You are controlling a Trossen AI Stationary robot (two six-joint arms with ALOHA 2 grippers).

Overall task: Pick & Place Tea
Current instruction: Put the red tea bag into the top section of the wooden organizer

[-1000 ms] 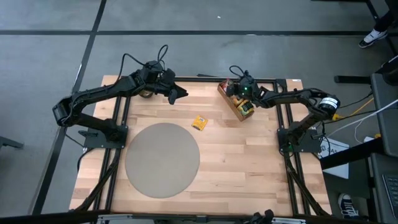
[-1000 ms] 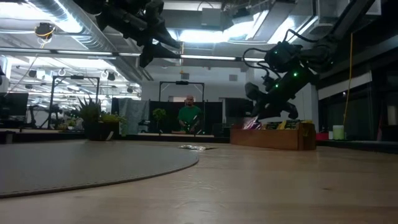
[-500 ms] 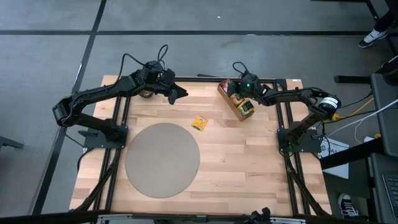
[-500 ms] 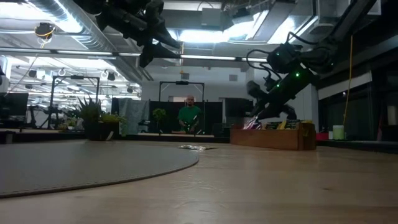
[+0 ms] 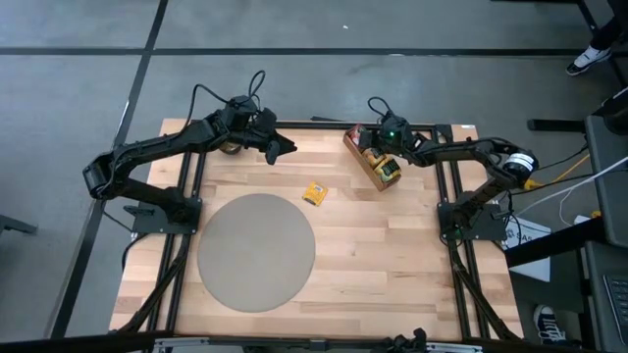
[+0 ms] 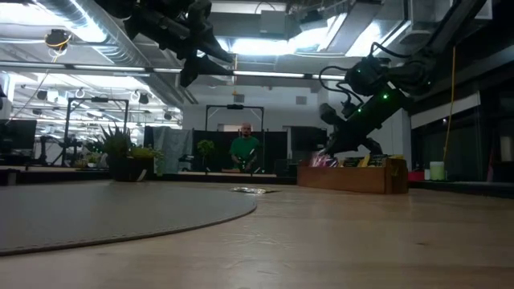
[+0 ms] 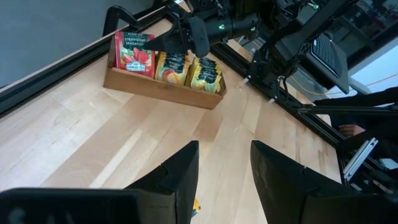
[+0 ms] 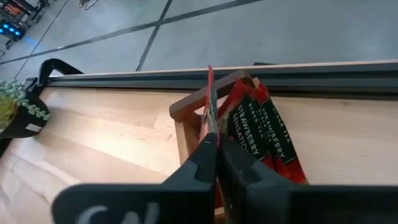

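Seen from above, we face a pale wooden tabletop with a large grey round mat on its left half. The mat is bare; no tea lies on it.

At the far left edge sits a small potted plant. Just beside it the left claw hovers above the tabletop, well apart from any tea, its fingers apart and holding nothing. We judge that this arm is waiting.

Near the middle, just beyond the mat's far right edge, one yellow sachet lies flat on the bare wood, alone. We cannot tell whether this is its final spot.

Farther right, at the far edge, stands the wooden tray, still well stocked: red strawberry sachets at one end, yellow and dark ones beside them. The right claw is down at the tray's red end, fingers pressed together on the upper edge of a single red sachet, which stands upright and looks only partly lifted out of its compartment.

By our judgement the task is at an early stage: one sachet is out, a second is just being gripped, and most of the tea remains in the tray.
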